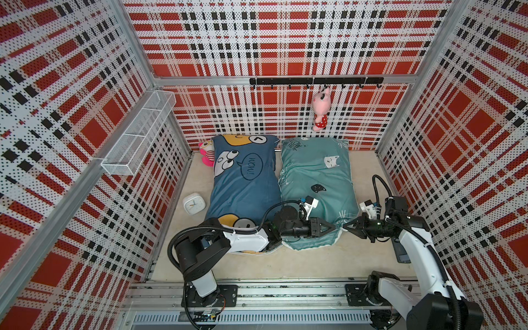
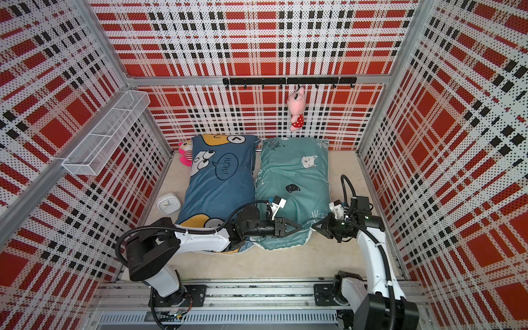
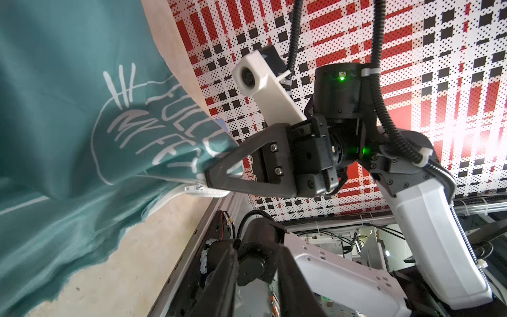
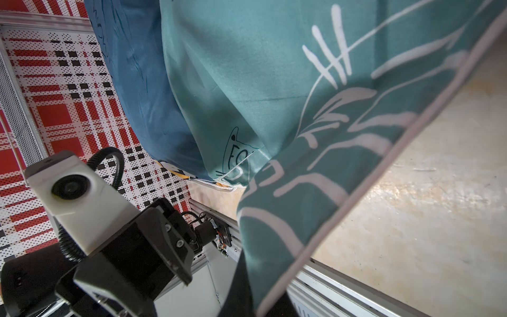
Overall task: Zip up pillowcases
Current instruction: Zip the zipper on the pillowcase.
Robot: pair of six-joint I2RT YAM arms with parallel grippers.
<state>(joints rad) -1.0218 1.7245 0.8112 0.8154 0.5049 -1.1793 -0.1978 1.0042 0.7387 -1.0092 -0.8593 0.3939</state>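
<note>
**A:** How far along are the 2 pillowcases?

**B:** Early, I'd judge. The teal pillowcase (image 1: 314, 177) lies on the right half of the tabletop (image 1: 314, 263), with its far end at the back edge. The right gripper (image 3: 210, 175) is clamped on its near right corner. The zipper pull (image 3: 194, 188) sits right at that pinched corner, with a strip of white lining (image 3: 216, 193) beside it. That seam looks unzipped to me.

**A:** And the dark blue pillowcase (image 1: 243, 188)?

**B:** It lies on the left half, touching the teal 1 along their long sides. The left arm covers its near end, so I cannot tell whether it is zipped.

**A:** The left gripper (image 1: 333, 227)?

**B:** It is above the teal near end, tip close to the right gripper's tip. Its jaws are partly apart, and nothing shows in them.

**A:** Room to move?

**B:** 1 bare strip runs along the near edge and another along the right edge. The left edge is tighter, with a clock (image 1: 194, 203) just beside the blue and a plush toy (image 1: 207, 153) at the back left corner. The 2 grippers are nearly nose to nose, and that seems the likeliest clash.
</note>
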